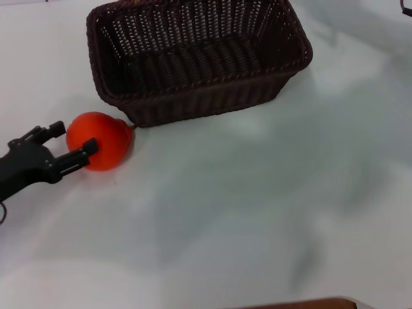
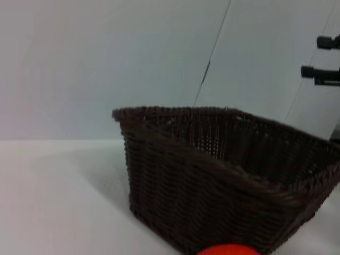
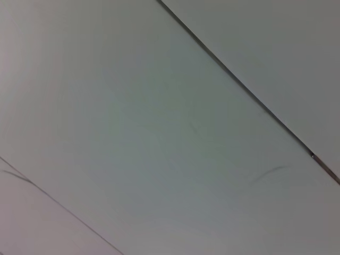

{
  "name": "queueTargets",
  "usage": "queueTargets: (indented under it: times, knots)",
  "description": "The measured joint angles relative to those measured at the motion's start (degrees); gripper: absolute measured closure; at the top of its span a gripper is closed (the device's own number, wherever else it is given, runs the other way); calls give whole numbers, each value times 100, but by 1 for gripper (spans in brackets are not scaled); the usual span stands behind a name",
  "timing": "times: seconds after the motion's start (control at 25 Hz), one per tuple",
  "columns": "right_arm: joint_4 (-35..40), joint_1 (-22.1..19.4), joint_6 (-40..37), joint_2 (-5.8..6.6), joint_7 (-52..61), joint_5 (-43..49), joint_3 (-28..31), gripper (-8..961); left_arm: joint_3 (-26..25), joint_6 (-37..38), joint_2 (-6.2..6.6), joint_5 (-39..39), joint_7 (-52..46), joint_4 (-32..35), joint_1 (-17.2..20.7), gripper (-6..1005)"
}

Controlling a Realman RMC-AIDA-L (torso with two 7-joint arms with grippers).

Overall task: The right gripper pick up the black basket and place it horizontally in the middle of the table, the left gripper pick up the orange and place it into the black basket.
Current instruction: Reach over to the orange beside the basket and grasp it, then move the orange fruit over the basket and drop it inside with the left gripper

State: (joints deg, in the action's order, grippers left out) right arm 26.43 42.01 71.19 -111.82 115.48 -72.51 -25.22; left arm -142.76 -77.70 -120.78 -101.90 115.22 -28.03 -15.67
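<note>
The black basket (image 1: 196,58) stands upright on the white table (image 1: 257,212) at the far middle, long side across; it fills the lower right of the left wrist view (image 2: 223,175). The orange (image 1: 98,140) rests on the table just off the basket's near left corner, its stem bump toward the basket; only its top shows in the left wrist view (image 2: 228,249). My left gripper (image 1: 76,137) reaches in from the left, open, one finger on each side of the orange's left part. My right gripper (image 2: 313,57) shows far off beyond the basket, its two fingers apart and empty.
A brown strip (image 1: 302,302) shows at the table's near edge. Behind the table is a pale wall with a thin dark seam (image 2: 210,58). The right wrist view shows only pale panels with a dark seam (image 3: 249,95).
</note>
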Motion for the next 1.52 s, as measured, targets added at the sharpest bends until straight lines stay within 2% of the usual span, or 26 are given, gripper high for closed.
queueTargets:
  times: [0.16, 0.32, 0.64, 0.96, 1.12, 1.32, 1.4, 1.52]
  knots:
    - [-22, -2, 2, -10, 0, -1, 0, 165, 3, 126, -57, -30, 14, -9, -35, 94]
    - [-33, -41, 2, -22, 0, -11, 0, 165, 0, 173, -62, -34, 40, -14, -45, 97]
    - [-33, -126, 41, -24, 0, -152, 0, 164, 1, 69, -36, -41, 58, -50, -23, 359]
    - [-24, -140, 40, -24, 0, -155, 0, 166, -170, -638, 23, -1, 150, -107, 49, 622]
    - [-9, -144, 45, -24, -2, -160, 0, 166, -645, -1030, 41, 4, 197, -143, 127, 649]
    - [9, -192, 108, -24, -15, -258, 0, 167, -1760, -1609, 52, 45, 234, -280, 240, 685]
    - [11, -228, 175, -24, -38, -334, 0, 167, -2128, -1890, 74, 340, 227, -251, 242, 704]
    - [10, -259, 243, -24, -68, -411, -5, 168, -2189, -2166, 44, 1024, 226, -197, 166, 729]
